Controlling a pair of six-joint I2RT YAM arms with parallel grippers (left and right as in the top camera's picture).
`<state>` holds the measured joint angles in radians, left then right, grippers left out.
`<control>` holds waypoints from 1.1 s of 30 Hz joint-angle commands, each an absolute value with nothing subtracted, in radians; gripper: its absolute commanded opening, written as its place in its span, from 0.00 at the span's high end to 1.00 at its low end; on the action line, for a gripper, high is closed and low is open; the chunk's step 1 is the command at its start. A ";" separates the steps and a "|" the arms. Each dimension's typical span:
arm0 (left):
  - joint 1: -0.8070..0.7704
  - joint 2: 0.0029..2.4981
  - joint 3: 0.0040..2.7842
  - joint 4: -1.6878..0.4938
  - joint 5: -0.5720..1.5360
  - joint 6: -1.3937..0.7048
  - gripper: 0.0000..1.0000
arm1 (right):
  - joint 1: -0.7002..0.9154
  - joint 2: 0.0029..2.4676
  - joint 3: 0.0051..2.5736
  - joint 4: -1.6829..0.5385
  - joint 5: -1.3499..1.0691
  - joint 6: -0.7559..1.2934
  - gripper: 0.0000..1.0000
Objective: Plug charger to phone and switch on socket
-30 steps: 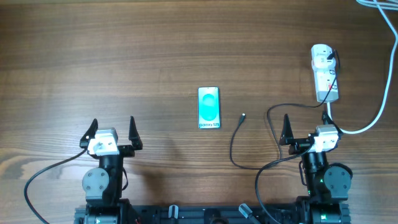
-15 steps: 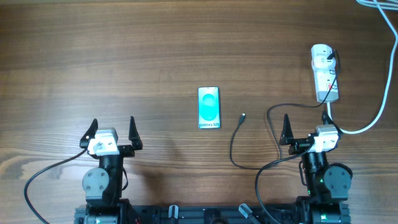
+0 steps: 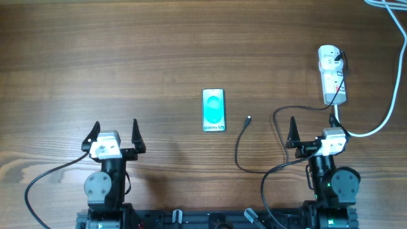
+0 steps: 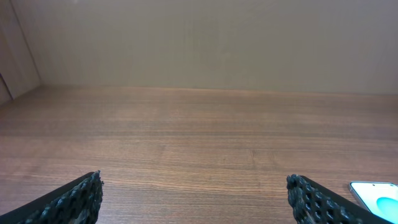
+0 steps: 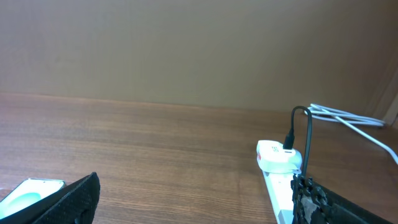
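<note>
Phone [image 3: 213, 110] lies mid-table, unplugged, with charger [image 3: 237, 147] tip just right; socket [image 3: 331, 75] far right; left gripper [image 3: 116, 123] and right gripper [image 3: 313, 121] gape empty.

Brown wood-grain table [image 3: 127, 51]; plain beige wall [image 4: 205, 37] behind; even light.

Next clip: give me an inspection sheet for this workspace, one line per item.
Surface: brown wooden table.
Job's things: phone lies flat mid-table, cyan screen up; charger tip lies loose right of it, unplugged; socket far right, white plug inserted.
Clutter: nothing seen.
Pincers: left pincer and right pincer open, empty.
Cables: charger loops by the right arm; white cord runs along the right edge; black arm cables in front.
Surroundings: plain wall behind.
</note>
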<state>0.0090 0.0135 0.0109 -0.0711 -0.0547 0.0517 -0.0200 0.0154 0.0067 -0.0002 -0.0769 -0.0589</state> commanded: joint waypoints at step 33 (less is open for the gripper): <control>0.018 0.007 0.006 0.637 0.738 0.063 0.00 | -0.012 0.005 0.005 0.001 -0.060 -0.078 0.00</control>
<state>0.0090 0.0154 0.0059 0.4854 0.6075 0.0555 -0.0200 0.0154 0.0067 -0.0002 -0.0769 -0.0593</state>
